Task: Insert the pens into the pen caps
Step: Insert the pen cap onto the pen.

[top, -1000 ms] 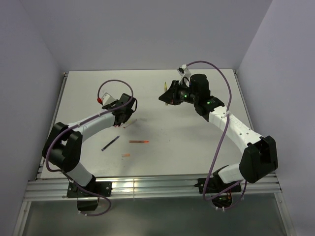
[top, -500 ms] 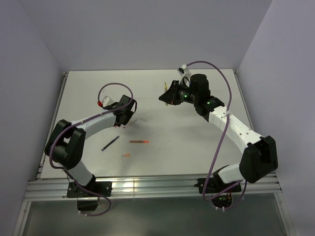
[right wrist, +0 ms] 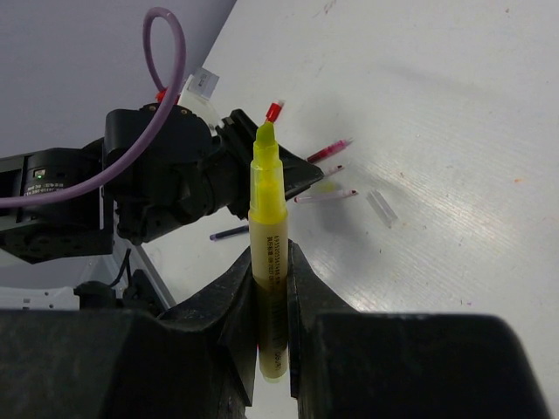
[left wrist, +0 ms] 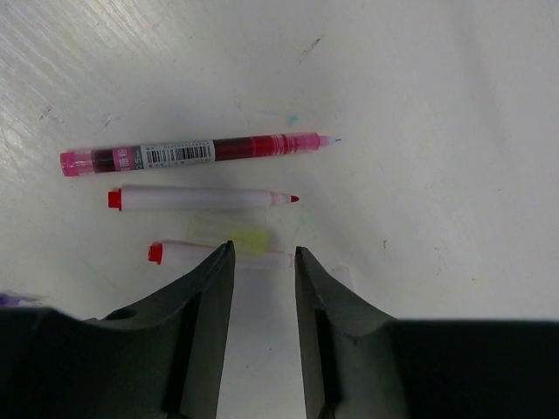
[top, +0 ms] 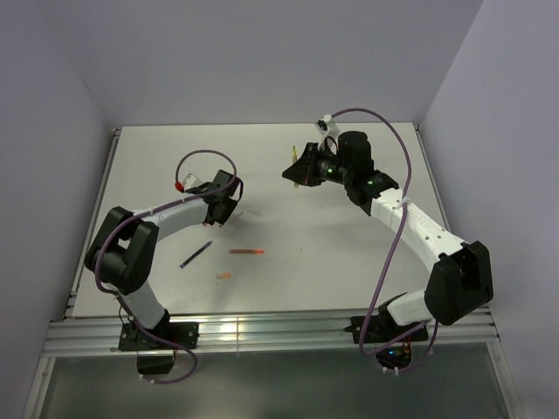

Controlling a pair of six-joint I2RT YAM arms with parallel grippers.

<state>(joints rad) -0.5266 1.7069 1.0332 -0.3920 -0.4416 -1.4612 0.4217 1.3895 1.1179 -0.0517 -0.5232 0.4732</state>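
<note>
**Left wrist view.** The left gripper [left wrist: 264, 250] hangs over the table [left wrist: 437, 131], jaws narrowly parted with nothing between them. The pale yellow cap [left wrist: 231, 234] lies at lower centre of the frame, just beyond the fingertips and slightly left of the gap. Its long axis runs left to right, the line along which the jaws close. A grasp across its sides would therefore probably need the wrist turned first. The cap lies against the lower white pen [left wrist: 188, 253]; whether it rests on the pen cannot be told. The upper white pen [left wrist: 192, 198] and the pink pen [left wrist: 175, 154] lie parallel above it, tips to the right.

**Right wrist view.** The right gripper [right wrist: 269, 253] clamps the yellow pen [right wrist: 266, 192] at centre frame, tip toward the top of the frame.

**Top view.** The left arm is much the nearer to the cap. The right gripper is well apart at upper centre.
</note>
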